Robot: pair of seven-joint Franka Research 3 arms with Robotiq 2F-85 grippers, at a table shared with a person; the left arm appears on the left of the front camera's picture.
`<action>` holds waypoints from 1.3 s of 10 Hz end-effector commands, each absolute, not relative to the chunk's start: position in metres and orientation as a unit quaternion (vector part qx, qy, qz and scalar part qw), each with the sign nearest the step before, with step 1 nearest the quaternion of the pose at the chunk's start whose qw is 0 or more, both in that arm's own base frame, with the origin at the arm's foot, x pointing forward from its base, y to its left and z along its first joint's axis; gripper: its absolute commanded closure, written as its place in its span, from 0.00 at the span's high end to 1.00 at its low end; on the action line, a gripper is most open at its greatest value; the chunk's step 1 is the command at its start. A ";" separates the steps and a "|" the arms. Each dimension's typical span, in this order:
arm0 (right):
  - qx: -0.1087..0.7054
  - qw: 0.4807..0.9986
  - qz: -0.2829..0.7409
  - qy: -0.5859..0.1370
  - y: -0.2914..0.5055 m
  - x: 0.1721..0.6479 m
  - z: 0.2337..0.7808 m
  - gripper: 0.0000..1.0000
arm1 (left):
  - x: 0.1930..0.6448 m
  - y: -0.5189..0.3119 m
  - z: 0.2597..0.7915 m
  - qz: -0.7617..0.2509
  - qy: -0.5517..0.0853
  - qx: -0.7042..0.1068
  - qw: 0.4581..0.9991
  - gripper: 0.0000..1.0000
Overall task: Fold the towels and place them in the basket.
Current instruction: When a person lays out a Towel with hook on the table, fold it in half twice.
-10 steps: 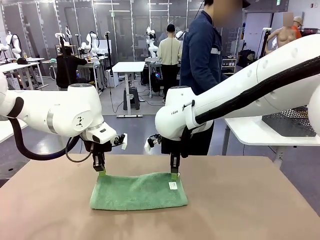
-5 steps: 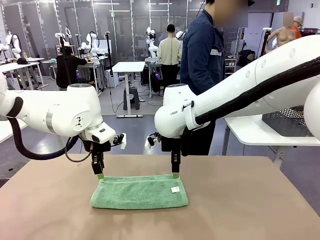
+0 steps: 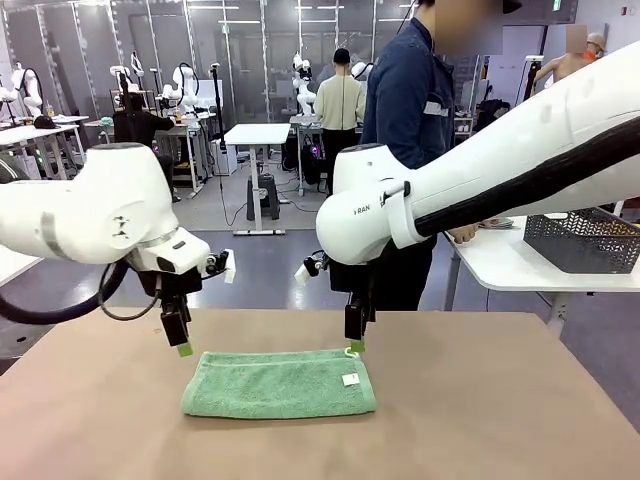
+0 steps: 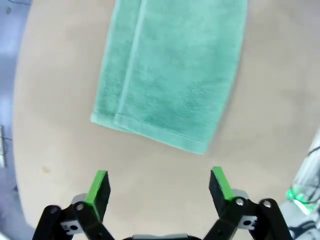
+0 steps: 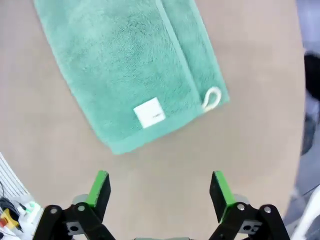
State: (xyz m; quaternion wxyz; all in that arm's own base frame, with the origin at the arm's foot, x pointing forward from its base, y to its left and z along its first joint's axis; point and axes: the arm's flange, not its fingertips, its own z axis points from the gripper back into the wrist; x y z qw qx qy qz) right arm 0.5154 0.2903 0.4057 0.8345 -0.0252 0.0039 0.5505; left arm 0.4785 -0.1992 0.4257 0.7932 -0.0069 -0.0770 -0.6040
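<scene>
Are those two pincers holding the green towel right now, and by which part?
Nothing is held. The left pincer and right pincer stand open, clear of the folded towel.

Desk [image 3: 500, 400]: bare brown top at 3, 6 and 9 o'clock of the towel [image 3: 278, 383]; open passage there.
Obstacles at 12 o'clock: left arm [image 3: 90, 215] and right arm [image 3: 480, 180] overhanging the far edge, jaws spread and empty just off the towel's far corners; person [image 3: 405, 110] behind.
Basket [image 3: 585, 240]: 2 o'clock, on a separate table [image 3: 500, 262], well apart.
</scene>
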 end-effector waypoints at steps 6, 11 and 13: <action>0.015 0.927 0.375 0.001 0.279 0.472 0.388 1.00 | 0.380 -0.170 0.465 -0.487 -0.108 -0.046 0.865 1.00; 0.015 0.927 0.375 0.001 0.279 0.472 0.388 1.00 | 0.380 -0.170 0.465 -0.487 -0.108 -0.046 0.865 1.00; 0.033 0.941 0.338 0.014 0.279 0.478 0.376 1.00 | 0.378 -0.170 0.460 -0.483 -0.104 -0.053 0.868 1.00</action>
